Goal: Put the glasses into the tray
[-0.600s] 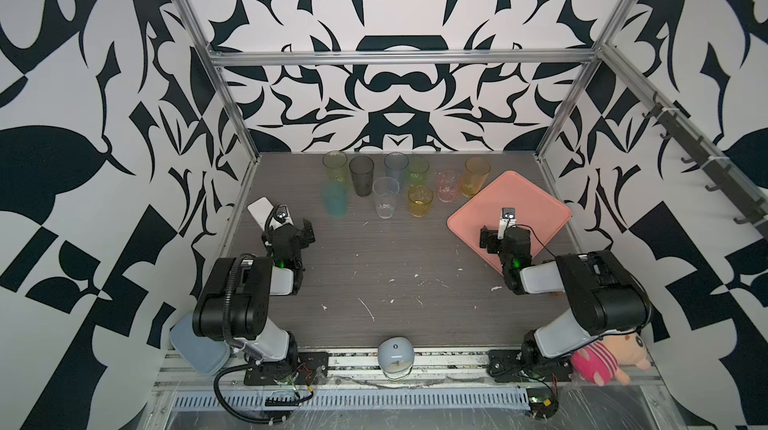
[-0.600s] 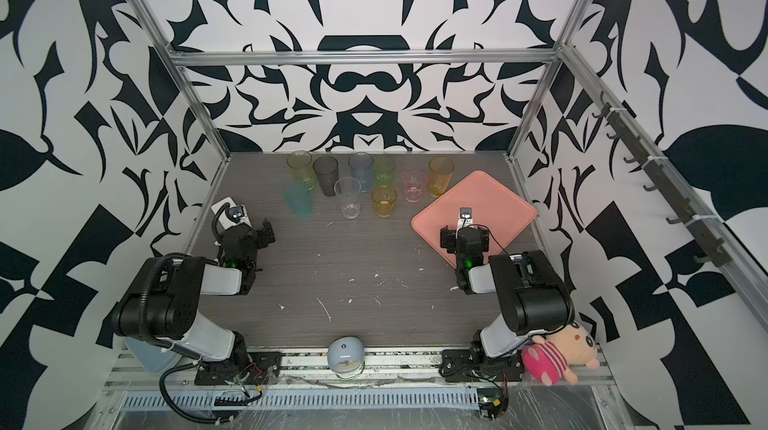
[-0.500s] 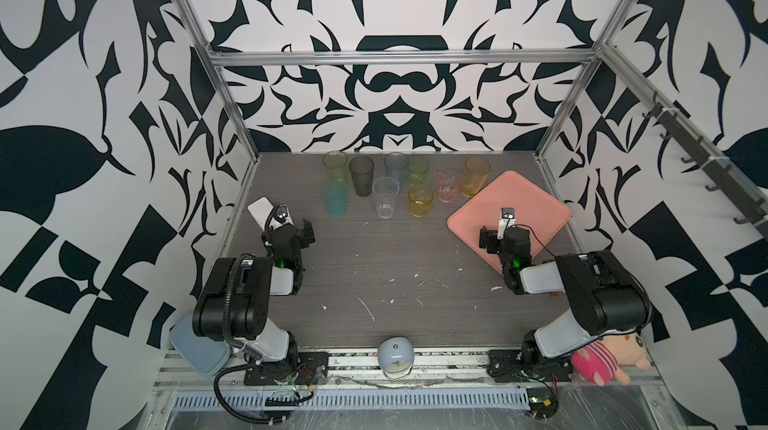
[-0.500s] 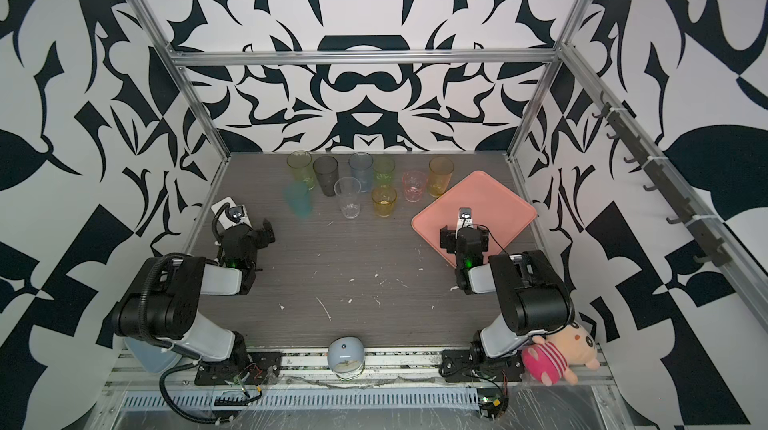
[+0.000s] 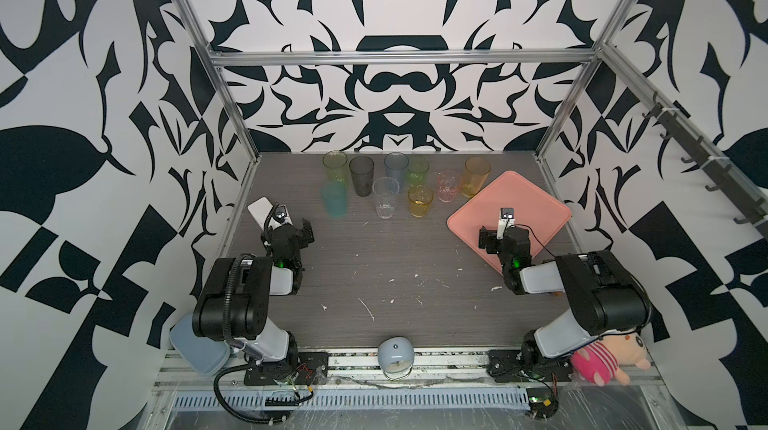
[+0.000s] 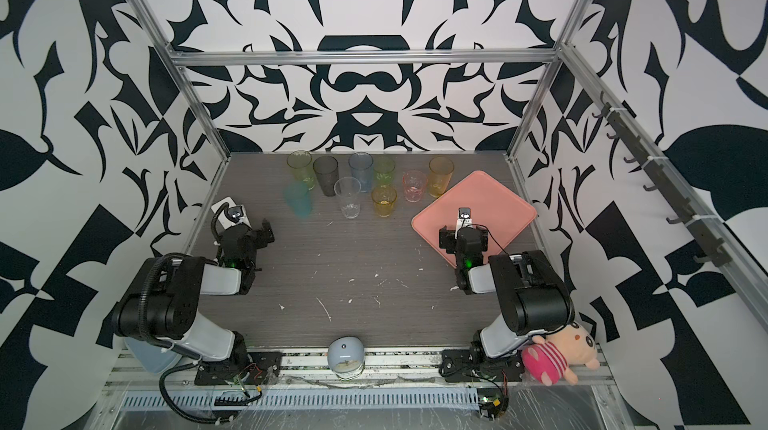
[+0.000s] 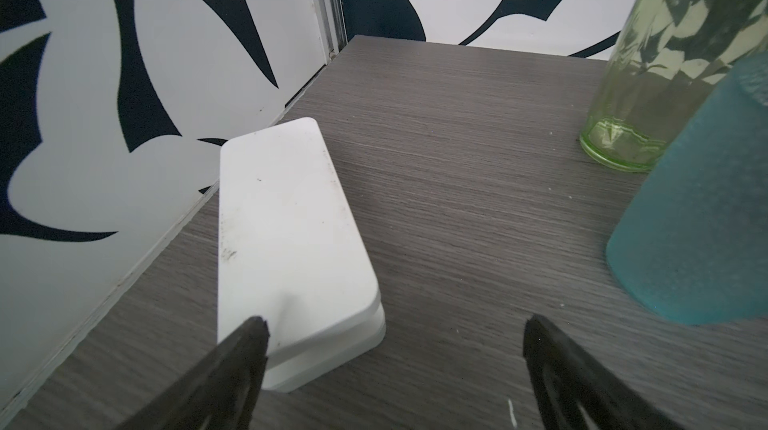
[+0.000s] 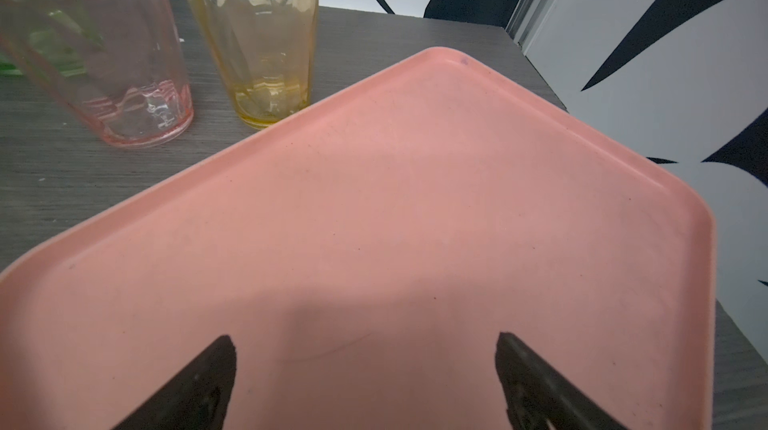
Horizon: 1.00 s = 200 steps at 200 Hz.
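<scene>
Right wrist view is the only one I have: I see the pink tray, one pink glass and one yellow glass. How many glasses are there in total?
Observer: Nine glasses in all, grouped by the far wall.
Operator: And where is the left gripper?
Observer: The left gripper is by a white case near the side wall, jaws open and empty.
Operator: Which glass is closest to it?
Observer: The teal glass, at the group's left end.

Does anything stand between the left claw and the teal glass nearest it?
Nothing visible does. Only bare table lies between the open left claw and the teal glass; the white box sits off to the claw's other side.
</scene>
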### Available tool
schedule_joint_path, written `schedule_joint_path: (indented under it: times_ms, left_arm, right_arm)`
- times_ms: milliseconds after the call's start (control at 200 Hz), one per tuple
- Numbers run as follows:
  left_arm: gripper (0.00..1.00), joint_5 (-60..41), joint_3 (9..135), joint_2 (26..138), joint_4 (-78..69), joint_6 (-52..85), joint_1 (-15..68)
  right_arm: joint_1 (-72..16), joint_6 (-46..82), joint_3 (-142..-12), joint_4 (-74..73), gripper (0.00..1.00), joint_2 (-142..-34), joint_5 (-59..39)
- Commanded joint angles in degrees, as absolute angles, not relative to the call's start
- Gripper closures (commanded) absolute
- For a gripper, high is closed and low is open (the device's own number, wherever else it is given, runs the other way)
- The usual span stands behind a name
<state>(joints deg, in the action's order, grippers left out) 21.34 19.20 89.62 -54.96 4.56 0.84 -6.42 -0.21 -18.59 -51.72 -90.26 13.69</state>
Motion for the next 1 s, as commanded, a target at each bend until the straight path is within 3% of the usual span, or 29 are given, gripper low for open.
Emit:
schedule_joint_path:
  times_ms: [0, 165, 415, 655, 765, 995]
  left_arm:
    - [0.01, 20.92, 19.99, 89.36, -55.74, 5.38, 0.57]
    - [0.01, 21.18, 19.10, 87.93, -56.58, 5.34, 0.80]
    - [0.01, 24.20, 21.16, 78.31, -44.90, 5.80, 1.91]
    - [0.01, 29.02, 25.24, 64.36, -30.09, 8.11, 7.87]
    - [0.01, 31.76, 30.77, 59.11, -15.51, 17.23, 9.71]
    - [0.01, 18.19, 40.76, 56.44, 6.33, 31.30, 9.84]
  right_arm:
    - [-6.33, -0.61, -19.87, -53.51, 0.00, -89.21, 13.49]
    - [-6.37, -0.79, -19.64, -52.69, 0.00, -87.68, 12.82]
    - [-6.33, -0.62, -21.63, -40.64, 0.00, -76.74, 13.19]
    - [-6.38, 7.94, -29.28, -16.15, 0.00, -59.79, 12.90]
    - [-6.33, 13.70, -35.49, -2.55, 0.00, -54.24, 9.85]
    - [-6.33, 17.84, -40.49, 10.55, 0.04, -51.49, -5.41]
